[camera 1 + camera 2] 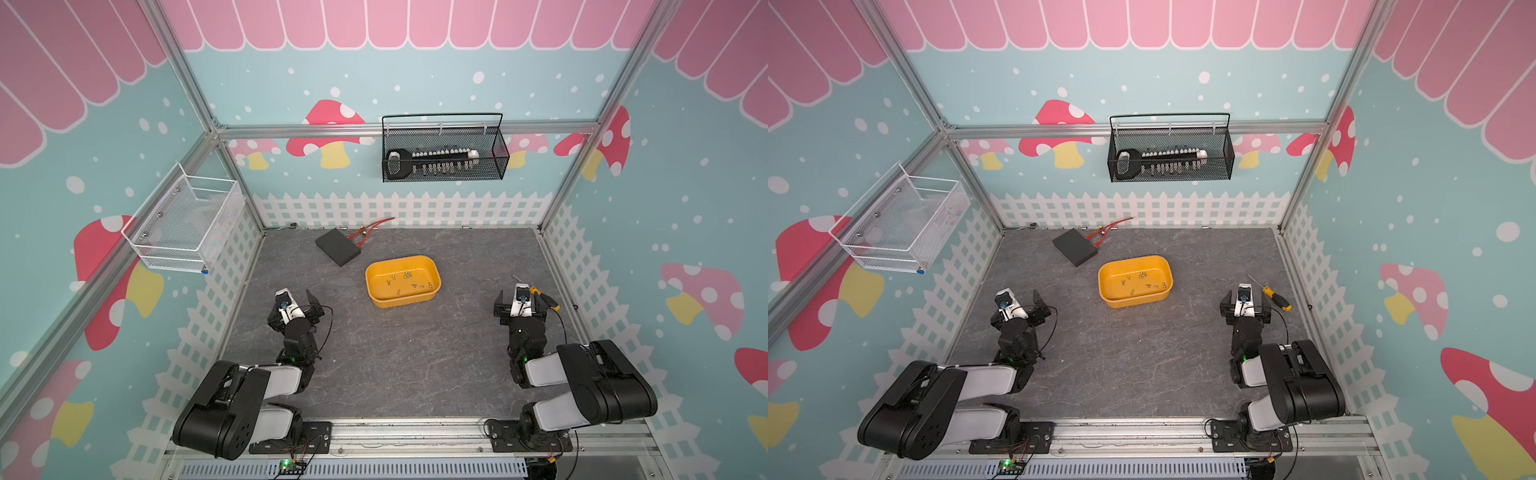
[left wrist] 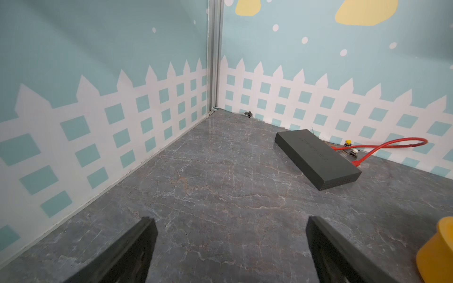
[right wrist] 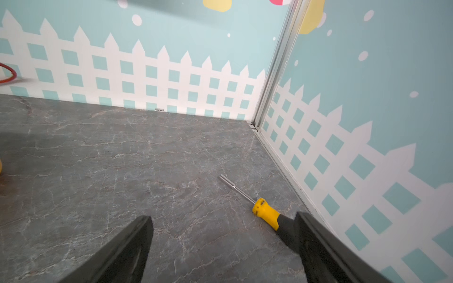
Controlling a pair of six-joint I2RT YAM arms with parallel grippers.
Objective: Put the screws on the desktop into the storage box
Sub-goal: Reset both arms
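A: Both tools hang spread wide and empty, the left gripper (image 2: 229,220) and the right gripper (image 3: 223,216), each low over the desktop (image 1: 395,361).
B: And the screws (image 1: 409,282)?
A: Scattered inside the storage box (image 1: 399,302); I spot none loose outside. They look tiny, hard and light, likely to roll. Pinch across the shank.
B: Surface?
A: Flat, smooth and veined, with plenty of room. One screwdriver (image 3: 266,213) lies just beside the right gripper.

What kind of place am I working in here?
Probably a staged robot test cell, not a real workshop: printed mushroom-and-fence walls on an aluminium frame, a left arm and right arm bolted along one edge of the marble-look desktop, and a black wire basket hung on the back wall.
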